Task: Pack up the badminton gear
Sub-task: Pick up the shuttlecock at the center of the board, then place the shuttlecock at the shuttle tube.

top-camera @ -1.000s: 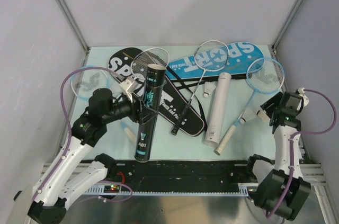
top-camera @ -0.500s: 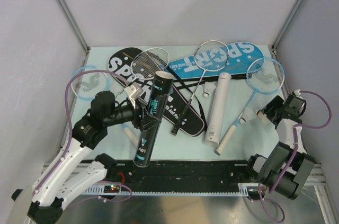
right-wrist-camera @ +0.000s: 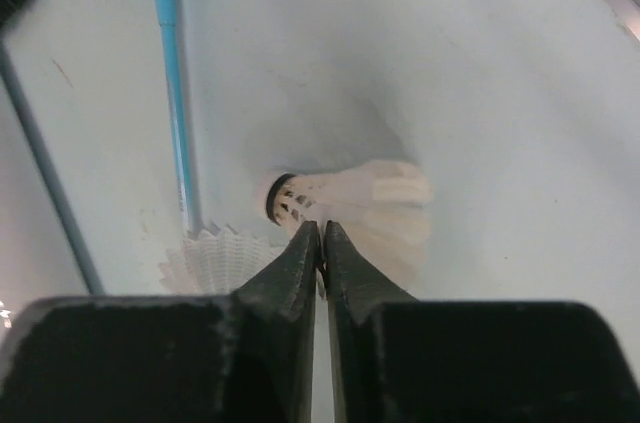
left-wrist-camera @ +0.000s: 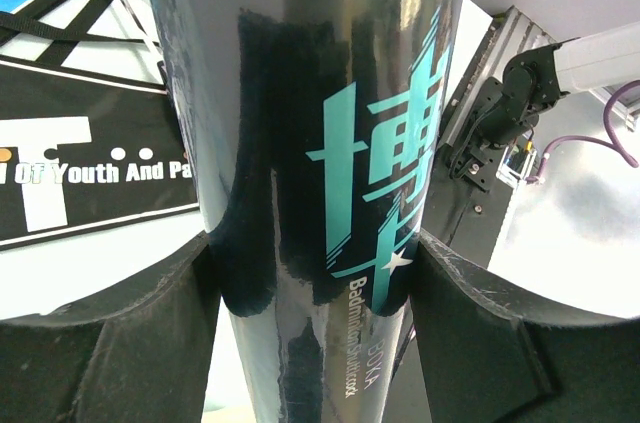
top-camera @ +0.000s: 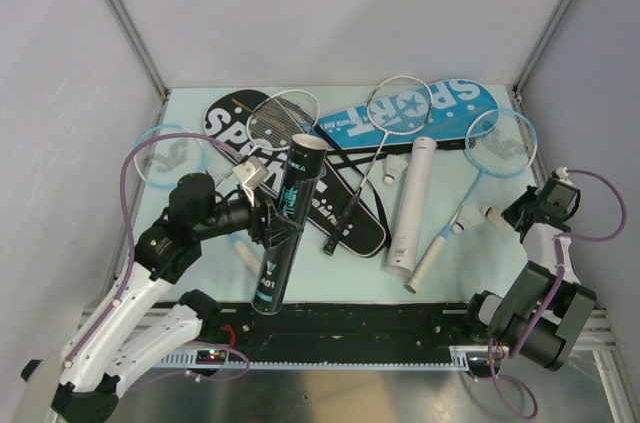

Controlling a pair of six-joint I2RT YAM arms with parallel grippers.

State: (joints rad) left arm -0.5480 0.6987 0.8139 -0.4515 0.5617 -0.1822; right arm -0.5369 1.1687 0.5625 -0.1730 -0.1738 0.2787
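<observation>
My right pincer is closed tight. Its tips look to be just in front of the feather skirt of a shuttlecock near the right edge, though it is blurred so I'm not certain. A second shuttlecock and a blue racket lie just beside it.

My left pincer clamps the black tube mid-body. The tube is tilted, near the near edge and left of middle, with its open end up.

Likely step is loading the shuttlecock. I should hold the tube steady, line up on its mouth and feed it cork first, without crushing the feathers.

A white tube lies right of middle.

Writing:
- Black tube: "BadmintonShuttlecock", "A01".
- Black cover: "Of Youth And Pa".
- Blue cover, at the far right corner: "SPORT".
</observation>
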